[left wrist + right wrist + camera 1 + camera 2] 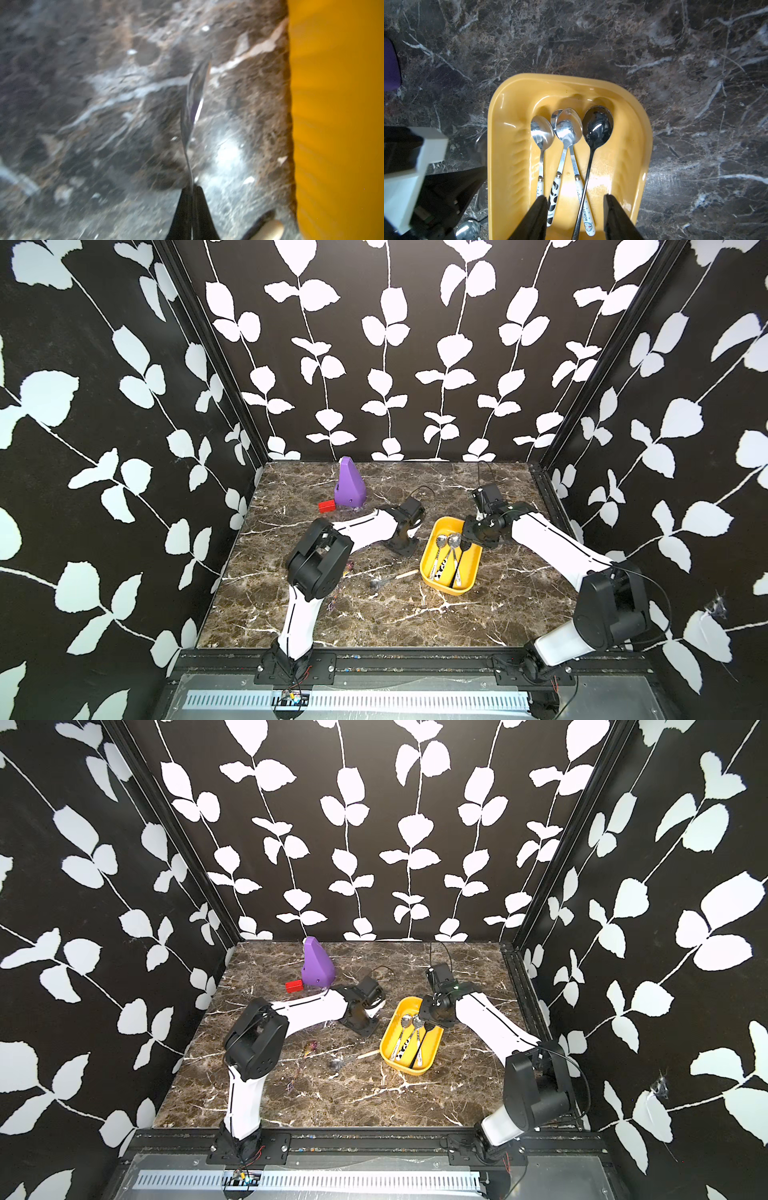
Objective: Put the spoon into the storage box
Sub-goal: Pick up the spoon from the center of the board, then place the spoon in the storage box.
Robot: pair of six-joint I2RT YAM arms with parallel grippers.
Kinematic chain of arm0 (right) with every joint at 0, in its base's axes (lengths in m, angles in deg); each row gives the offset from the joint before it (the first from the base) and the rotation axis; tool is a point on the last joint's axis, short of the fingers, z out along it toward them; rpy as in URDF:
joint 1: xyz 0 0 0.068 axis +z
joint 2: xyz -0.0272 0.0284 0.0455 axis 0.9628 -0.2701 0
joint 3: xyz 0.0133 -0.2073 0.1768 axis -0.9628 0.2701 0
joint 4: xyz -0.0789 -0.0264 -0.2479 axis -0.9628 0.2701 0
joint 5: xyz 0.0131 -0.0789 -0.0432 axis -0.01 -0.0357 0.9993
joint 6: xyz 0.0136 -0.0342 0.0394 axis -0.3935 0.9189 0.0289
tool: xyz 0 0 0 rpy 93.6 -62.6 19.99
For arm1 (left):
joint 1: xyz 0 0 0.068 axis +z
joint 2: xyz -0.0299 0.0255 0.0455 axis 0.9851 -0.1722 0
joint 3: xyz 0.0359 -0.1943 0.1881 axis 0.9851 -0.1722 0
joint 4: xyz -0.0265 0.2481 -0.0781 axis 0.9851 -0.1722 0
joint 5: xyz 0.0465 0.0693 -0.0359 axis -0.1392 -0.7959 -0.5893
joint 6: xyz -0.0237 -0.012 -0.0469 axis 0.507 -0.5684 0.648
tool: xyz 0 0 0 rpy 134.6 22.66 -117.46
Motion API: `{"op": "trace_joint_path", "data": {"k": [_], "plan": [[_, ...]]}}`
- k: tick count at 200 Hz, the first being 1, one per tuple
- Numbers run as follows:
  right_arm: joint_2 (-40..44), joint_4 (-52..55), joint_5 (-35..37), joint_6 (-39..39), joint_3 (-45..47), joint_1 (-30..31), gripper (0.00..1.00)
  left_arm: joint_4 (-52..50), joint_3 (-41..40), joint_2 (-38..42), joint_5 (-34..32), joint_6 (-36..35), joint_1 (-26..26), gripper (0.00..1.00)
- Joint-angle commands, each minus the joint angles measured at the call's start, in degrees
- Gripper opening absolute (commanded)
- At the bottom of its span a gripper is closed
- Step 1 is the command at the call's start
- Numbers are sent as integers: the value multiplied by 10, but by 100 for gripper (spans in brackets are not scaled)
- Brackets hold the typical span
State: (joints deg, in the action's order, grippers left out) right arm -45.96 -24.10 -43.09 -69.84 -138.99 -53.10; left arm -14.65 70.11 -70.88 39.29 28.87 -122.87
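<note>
The yellow storage box (446, 589) (405, 1067) sits right of centre on the marble table and holds several spoons (566, 128). My right gripper (575, 199) (469, 543) hangs open over their handles and grips nothing. My left gripper (192, 188) (401, 549) is low beside the box's left wall (336, 124), shut on the thin stem of a metal spoon (195, 99). That spoon stands on edge and runs alongside the wall; the view is blurred. In both top views the gripper hides it. Another spoon (390, 577), with a pale handle, lies on the table front-left of the box.
A purple wedge (350, 485) (390, 66) and a small red block (327, 506) stand at the back left. Small wire scraps (348, 566) lie near the left arm's elbow. Patterned walls close in the table on three sides.
</note>
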Motion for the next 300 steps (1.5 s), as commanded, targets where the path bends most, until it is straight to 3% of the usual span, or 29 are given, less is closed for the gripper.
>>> {"op": "trace_joint_path", "data": {"k": [1,41,84,174,300], "plan": [[0,-9,-1,10,9,-8,46,-6,-11,69,33,22,12,0],[9,-10,-3,18,13,-25,46,-37,0,133,88,67,14,0],[26,-14,-9,28,16,-60,46,-2,-2,176,163,152,4,0],[62,-14,-9,56,48,-126,46,50,141,1,223,234,-76,0],[64,-10,-31,58,46,-143,46,56,183,-113,213,257,-79,0]]}}
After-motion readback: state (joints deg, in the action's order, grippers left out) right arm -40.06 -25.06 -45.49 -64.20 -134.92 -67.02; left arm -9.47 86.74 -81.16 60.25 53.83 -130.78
